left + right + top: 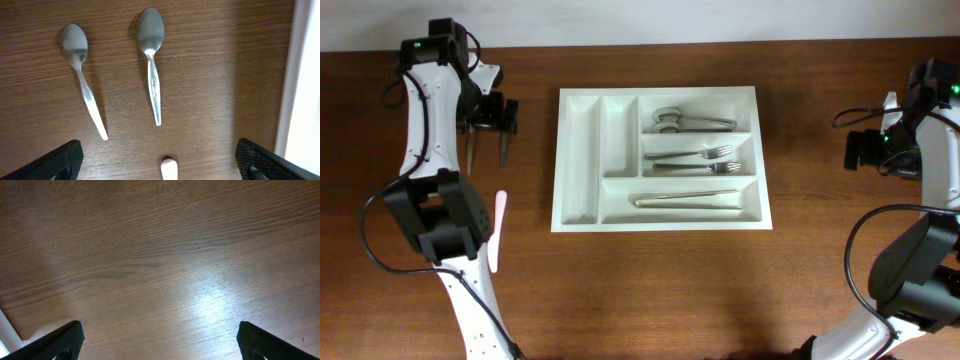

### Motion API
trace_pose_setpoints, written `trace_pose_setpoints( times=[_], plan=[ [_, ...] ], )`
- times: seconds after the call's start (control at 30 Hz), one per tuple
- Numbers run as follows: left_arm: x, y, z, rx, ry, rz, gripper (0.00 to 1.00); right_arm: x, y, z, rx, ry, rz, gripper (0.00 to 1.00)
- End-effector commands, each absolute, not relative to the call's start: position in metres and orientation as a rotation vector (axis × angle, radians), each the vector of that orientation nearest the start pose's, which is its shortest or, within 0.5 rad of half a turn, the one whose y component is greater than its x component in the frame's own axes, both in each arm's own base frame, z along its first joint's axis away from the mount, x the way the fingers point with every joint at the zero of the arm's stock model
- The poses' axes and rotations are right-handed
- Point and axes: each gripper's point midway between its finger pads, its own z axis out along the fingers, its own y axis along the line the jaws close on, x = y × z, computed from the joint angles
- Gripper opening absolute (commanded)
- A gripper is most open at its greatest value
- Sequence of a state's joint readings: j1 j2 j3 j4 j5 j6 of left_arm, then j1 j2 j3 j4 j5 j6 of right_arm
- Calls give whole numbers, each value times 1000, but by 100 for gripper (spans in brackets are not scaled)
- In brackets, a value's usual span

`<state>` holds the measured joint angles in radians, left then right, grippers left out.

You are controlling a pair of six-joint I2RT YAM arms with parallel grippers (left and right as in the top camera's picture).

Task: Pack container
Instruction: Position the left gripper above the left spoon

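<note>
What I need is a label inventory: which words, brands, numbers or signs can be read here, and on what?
None: no readable text shows in any view.
Slanted spoon and straight spoon: any handle stamp is too small to tell.
Container: plain white, no marking visible.

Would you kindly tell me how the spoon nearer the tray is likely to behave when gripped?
The spoon looks like polished metal, so probably stiff but slippery. It lies flat on the table with a thin handle, so likely hard to pinch. Its rounded bowl may let it pivot when pushed.
</note>
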<state>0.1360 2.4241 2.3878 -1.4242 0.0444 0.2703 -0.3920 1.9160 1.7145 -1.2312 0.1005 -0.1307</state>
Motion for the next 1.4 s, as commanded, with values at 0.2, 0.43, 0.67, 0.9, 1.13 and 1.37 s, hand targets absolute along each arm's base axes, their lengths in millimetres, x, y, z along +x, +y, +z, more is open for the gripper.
trace_pose_setpoints(
  times=[0.2, 0.43, 0.67, 0.9, 1.13, 1.37],
  plan=[
    [499, 61, 56, 248, 3050, -19, 99, 359, -166, 132, 405, 2994, -215, 99],
    [502, 58, 35, 223, 3070, -56, 99, 359, -166, 132, 405, 2994, -215, 99],
    [499, 52, 12, 224, 3108, -113, 99, 359, -166, 132, 405, 2994, -215, 99],
    [505, 53, 5, 224, 3092, -106, 99, 359, -166, 132, 405, 2994, -215, 99],
    [508, 52, -3, 192, 3096, -104, 99, 359, -167, 132, 405, 2993, -215, 99],
    [515, 46, -3, 157, 3082, -44, 99, 359, -166, 132, 405, 2994, -215, 99]
  ],
)
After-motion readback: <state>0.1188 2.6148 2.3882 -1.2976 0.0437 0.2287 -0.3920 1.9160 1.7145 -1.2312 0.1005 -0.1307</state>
